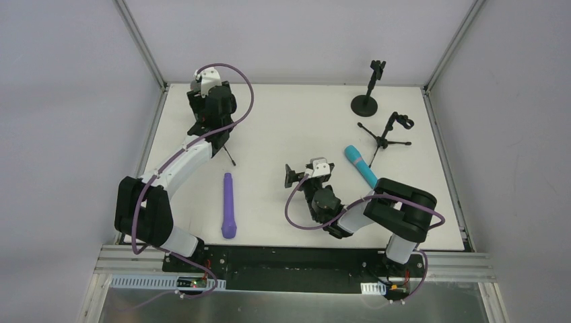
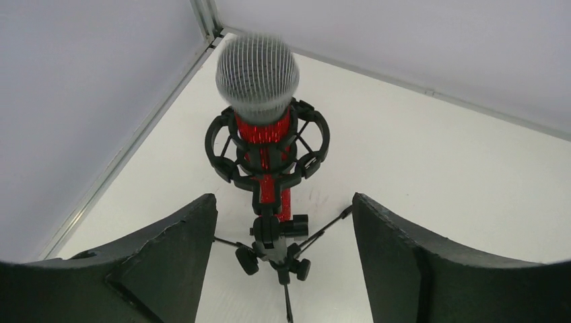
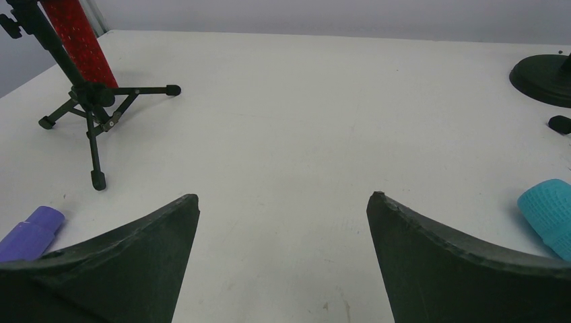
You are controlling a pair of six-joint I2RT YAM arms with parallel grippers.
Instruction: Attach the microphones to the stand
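The red microphone (image 2: 261,131) with its grey mesh head stands upright in the black shock-mount clip of a small tripod stand (image 2: 279,252) at the table's far left corner. My left gripper (image 2: 285,202) is open just in front of it, one finger on each side, touching neither mic nor stand. On the table in front of the left arm lies the purple microphone (image 1: 229,205). The cyan microphone (image 1: 360,166) lies right of centre. Between those two my right gripper (image 3: 283,198) hovers low over the bare table, open and holding nothing.
Two bare stands are at the far right: one with a round base (image 1: 367,102) and a tripod stand (image 1: 392,133) nearer the cyan mic. Metal frame posts and grey walls border the table (image 1: 289,121).
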